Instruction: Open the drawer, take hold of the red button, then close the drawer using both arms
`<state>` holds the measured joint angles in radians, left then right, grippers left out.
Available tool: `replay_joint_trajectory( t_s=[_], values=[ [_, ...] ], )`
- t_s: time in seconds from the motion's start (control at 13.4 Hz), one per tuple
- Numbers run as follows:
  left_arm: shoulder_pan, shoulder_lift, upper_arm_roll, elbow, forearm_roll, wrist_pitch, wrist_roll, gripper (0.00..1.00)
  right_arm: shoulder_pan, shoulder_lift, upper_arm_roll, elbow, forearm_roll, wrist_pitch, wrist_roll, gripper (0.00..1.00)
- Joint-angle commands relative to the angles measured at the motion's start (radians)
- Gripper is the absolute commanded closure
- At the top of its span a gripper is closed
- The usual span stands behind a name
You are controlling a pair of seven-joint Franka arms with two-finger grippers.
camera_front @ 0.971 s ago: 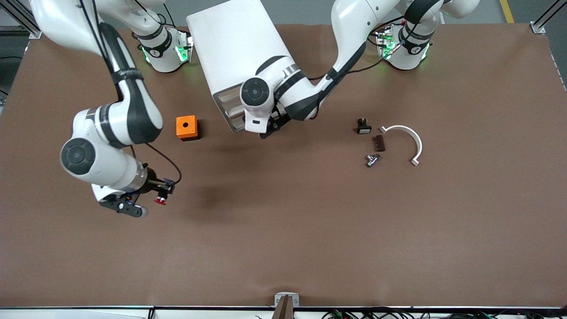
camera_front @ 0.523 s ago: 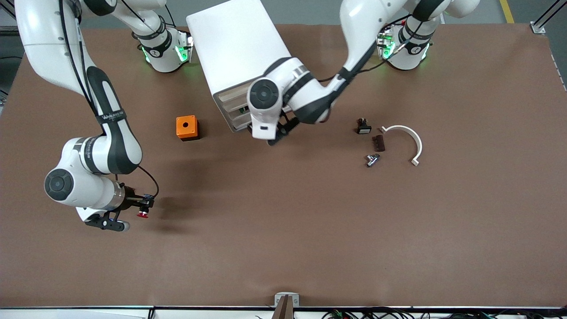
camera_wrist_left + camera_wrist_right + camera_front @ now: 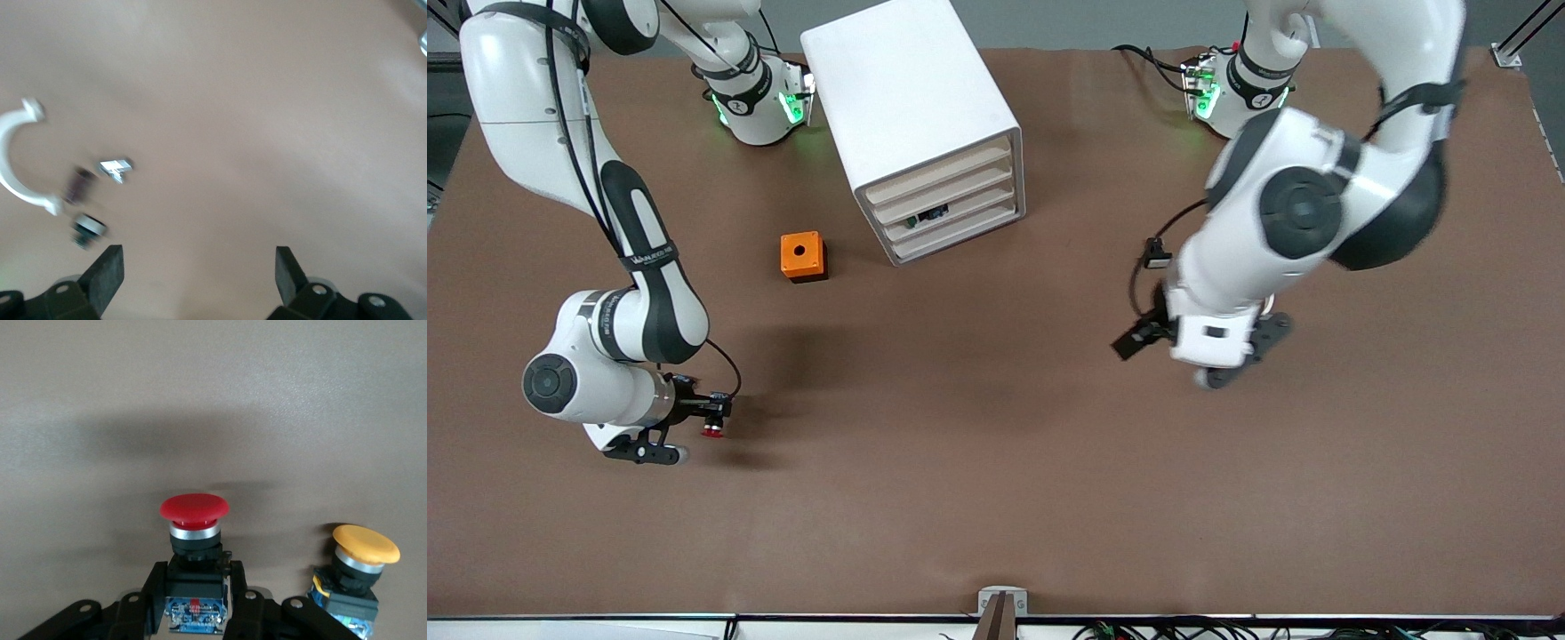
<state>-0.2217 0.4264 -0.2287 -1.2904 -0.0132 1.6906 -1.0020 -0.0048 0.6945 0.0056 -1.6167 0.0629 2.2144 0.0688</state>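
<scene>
My right gripper fingers clamp the button low over worktop | left gripper fingers spread, empty | drawer shut

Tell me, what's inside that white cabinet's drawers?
Little shows. The white cabinet has all four drawers pushed in, including the drawer second from the top. A small dark object shows through the third drawer's front; the rest is hidden.

The right gripper gripped the red button; an orange-capped button sat just beside one finger, bare table ahead. Between the left gripper's spread fingers lay bare table; a white clamp and small parts lay off past one fingertip.
</scene>
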Motion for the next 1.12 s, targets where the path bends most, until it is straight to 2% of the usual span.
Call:
replay_joint_trajectory(
  t_s=[0.0,0.07,0.22,0.3,0.37,0.6,0.75,0.82,1.05],
  values=[
    [0.099,-0.098,-0.011,-0.033,0.021,-0.058,0.162,0.00,-0.027,0.013,0.020,0.009,-0.002,0.008,-0.024,0.65],
    [0.126,-0.127,-0.011,-0.033,0.021,-0.099,0.212,0.00,-0.027,0.013,0.019,0.009,0.000,0.008,-0.023,0.59],
    [0.174,-0.187,-0.011,-0.033,0.021,-0.187,0.320,0.00,-0.029,0.013,0.020,0.012,-0.002,0.008,-0.024,0.30],
    [0.206,-0.213,-0.011,-0.035,0.019,-0.219,0.366,0.00,-0.030,0.010,0.020,0.017,-0.002,0.008,-0.024,0.08],
    [0.238,-0.241,-0.015,-0.037,0.009,-0.251,0.390,0.00,-0.034,0.005,0.019,0.023,-0.003,0.007,-0.024,0.00],
    [0.268,-0.313,-0.009,-0.046,0.005,-0.311,0.515,0.00,-0.050,-0.022,0.020,0.060,0.000,-0.021,-0.055,0.00],
    [0.271,-0.354,0.040,-0.073,0.005,-0.333,0.659,0.00,-0.064,-0.078,0.020,0.054,0.002,-0.025,-0.133,0.00],
    [0.269,-0.382,0.072,-0.110,0.007,-0.333,0.715,0.00,-0.066,-0.113,0.020,0.054,0.000,-0.062,-0.141,0.00],
    [0.271,-0.439,0.085,-0.191,0.015,-0.321,0.761,0.00,-0.063,-0.222,0.022,0.046,0.002,-0.185,-0.129,0.00]
  ],
)
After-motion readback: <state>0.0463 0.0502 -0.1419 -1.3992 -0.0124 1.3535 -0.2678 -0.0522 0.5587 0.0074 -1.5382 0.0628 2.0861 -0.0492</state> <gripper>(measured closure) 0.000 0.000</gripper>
